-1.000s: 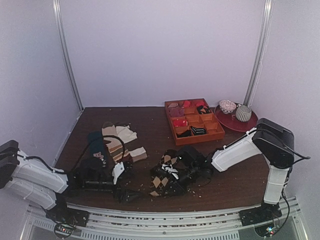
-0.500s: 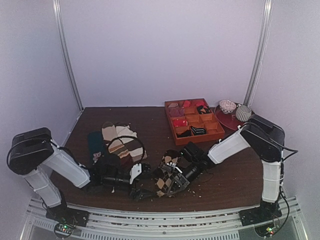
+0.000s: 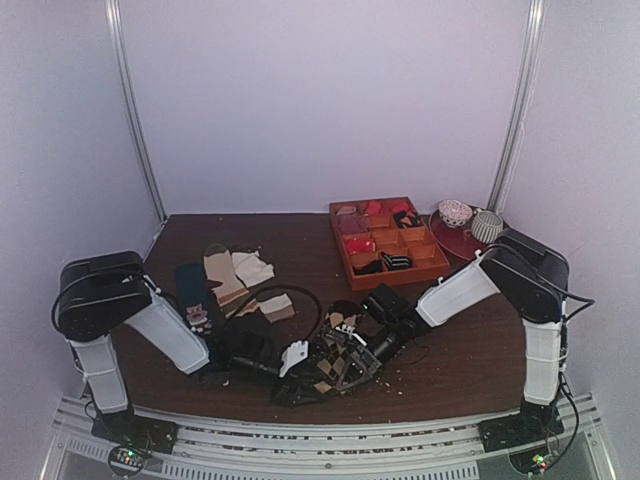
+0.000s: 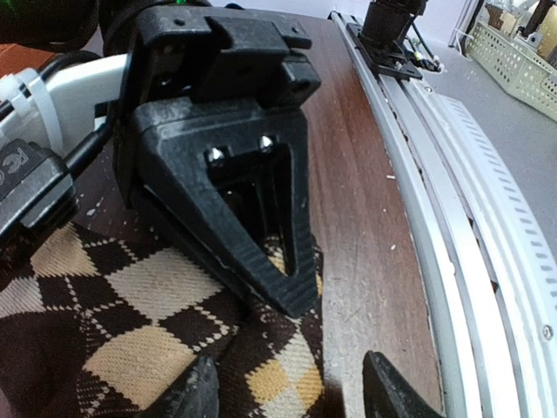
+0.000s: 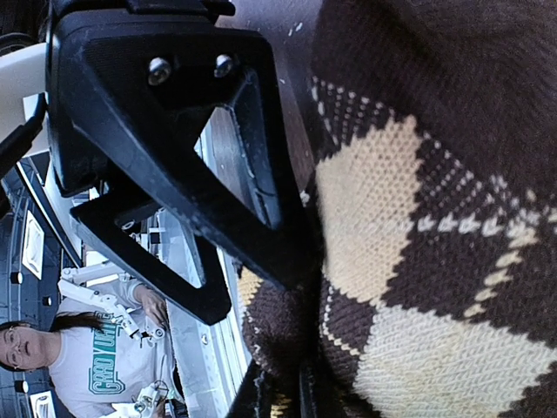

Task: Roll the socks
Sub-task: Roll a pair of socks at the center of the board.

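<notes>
Where socks (image 3: 338, 362) lie, brown table (image 3: 460, 372) meets pale walls (image 3: 330, 100).

From my remote station I saw plain lilac walls (image 3: 330, 100), metal corner posts (image 3: 135, 120) and a dark wood worktop (image 3: 300, 240), evenly lit.

Argyle socks (image 3: 340, 358): one pair
Teal sock (image 3: 190, 285): one
Striped socks (image 3: 232, 275): one heap, number unclear
Divided tray (image 3: 396, 278): one
Red plate (image 3: 455, 244): one
Cups (image 3: 455, 212): two
Robot arms (image 3: 175, 335): two
</notes>
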You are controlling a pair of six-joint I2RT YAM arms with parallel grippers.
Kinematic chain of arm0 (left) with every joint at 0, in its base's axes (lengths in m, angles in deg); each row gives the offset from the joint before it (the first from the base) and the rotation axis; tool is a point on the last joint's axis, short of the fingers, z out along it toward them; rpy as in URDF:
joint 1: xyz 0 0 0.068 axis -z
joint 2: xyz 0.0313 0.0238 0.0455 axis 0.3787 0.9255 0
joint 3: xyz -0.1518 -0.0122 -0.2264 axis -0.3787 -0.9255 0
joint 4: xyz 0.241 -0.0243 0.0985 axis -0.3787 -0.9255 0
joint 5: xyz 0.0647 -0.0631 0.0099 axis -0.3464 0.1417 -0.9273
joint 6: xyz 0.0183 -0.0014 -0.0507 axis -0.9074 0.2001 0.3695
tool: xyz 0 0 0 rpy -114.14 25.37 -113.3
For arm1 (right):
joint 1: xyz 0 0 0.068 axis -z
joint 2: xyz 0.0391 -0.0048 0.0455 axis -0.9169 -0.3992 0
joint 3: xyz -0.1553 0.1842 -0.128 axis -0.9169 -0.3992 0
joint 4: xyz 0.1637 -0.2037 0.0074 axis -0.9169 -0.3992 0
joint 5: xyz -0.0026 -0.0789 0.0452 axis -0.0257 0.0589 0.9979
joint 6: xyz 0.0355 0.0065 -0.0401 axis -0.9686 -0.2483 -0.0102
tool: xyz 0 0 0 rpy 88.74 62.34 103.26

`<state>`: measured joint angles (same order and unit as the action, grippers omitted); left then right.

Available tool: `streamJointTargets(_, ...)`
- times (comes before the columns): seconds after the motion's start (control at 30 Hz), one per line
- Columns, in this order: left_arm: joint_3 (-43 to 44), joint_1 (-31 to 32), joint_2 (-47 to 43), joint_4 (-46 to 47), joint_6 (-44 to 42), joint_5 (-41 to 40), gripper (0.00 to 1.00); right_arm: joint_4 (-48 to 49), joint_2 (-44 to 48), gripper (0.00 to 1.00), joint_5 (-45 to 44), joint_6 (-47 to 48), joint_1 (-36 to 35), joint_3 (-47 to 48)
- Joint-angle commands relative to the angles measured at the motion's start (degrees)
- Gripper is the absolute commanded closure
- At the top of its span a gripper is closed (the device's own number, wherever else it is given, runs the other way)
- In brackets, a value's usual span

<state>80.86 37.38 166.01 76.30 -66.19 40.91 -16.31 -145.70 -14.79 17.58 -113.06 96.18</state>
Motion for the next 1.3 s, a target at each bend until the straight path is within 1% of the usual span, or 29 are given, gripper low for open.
streamJointTargets(0.0,1.2,0.2,1.6,-1.4,1.3,-0.5,0.45,-7.0,-3.8,0.96,-10.3,-0.8,0.4,-3.7)
streamJointTargets(0.07,1.3,0.2,1.6,-1.6,1.3,-0.3,0.49,-6.6,-3.7,0.96,-10.4,-1.0,0.4,-4.0)
streamJointTargets(0.1,1.6,0.2,1.7,-2.0,1.4,0.0,0.55,-6.2,-3.7,0.96,-10.3,-1.3,0.4,-4.1)
streamJointTargets(0.17,2.1,0.2,2.3,-3.0,1.4,0.7,0.73,-5.3,-3.7,0.96,-10.1,-2.2,0.4,-4.5)
streamJointTargets(0.2,2.3,0.2,2.7,-3.4,1.5,1.1,0.78,-5.1,-3.6,0.96,-10.1,-2.3,0.4,-4.5)
streamJointTargets(0.33,2.2,0.3,3.8,-4.9,2.8,1.5,0.82,-4.6,-3.3,0.96,-9.9,-2.9,0.4,-4.6)
streamJointTargets(0.4,1.7,0.3,3.9,-5.7,3.9,0.6,1.00,-4.4,-3.2,0.96,-9.7,-2.8,0.3,-4.6)
streamJointTargets(0.47,1.0,0.3,3.8,-6.6,6.1,-0.8,1.00,-3.9,-2.7,0.94,-9.6,-2.9,0.4,-4.7)
streamJointTargets(0.53,0.6,0.1,3.5,-8.8,8.8,-1.1,1.00,-2.6,-1.3,0.88,-9.7,-2.8,0.3,-4.8)
streamJointTargets(0.6,-0.3,0.0,2.3,-10.8,12.0,-0.9,1.00,0.1,2.1,0.84,-10.6,-2.9,0.3,-5.9)
streamJointTargets(0.7,-2.5,-0.4,0.6,-13.8,17.3,-1.1,1.00,11.6,11.4,0.80,-15.3,-5.0,0.3,-10.4)
streamJointTargets(0.77,-4.2,-1.2,-0.3,-15.7,21.8,-0.4,1.00,20.6,18.6,0.76,-20.6,-5.5,0.1,-15.0)
streamJointTargets(0.87,-6.8,-3.0,-0.8,-17.5,27.0,2.4,1.00,29.5,29.1,0.70,-33.1,1.6,-3.6,-22.0)
streamJointTargets(0.97,-8.2,-3.7,-1.2,-19.5,29.2,4.6,1.00,31.9,34.7,0.65,-48.6,14.2,-12.3,-25.9)
streamJointTargets(1.0,-8.0,-3.7,-1.2,-20.6,29.4,4.7,1.00,32.3,35.1,0.64,-52.6,17.8,-15.1,-26.4)
streamJointTargets(1.13,-5.7,-4.4,0.4,-25.2,27.7,5.6,1.00,32.3,33.3,0.63,-62.9,30.8,-24.2,-25.4)
streamJointTargets(1.2,-4.8,-4.6,1.0,-27.0,26.8,5.7,1.00,30.3,31.2,0.63,-64.7,35.7,-27.0,-23.5)
streamJointTargets(1.27,-4.5,-4.9,1.3,-27.7,26.3,5.9,1.00,26.9,28.6,0.62,-65.8,39.0,-28.3,-20.7)
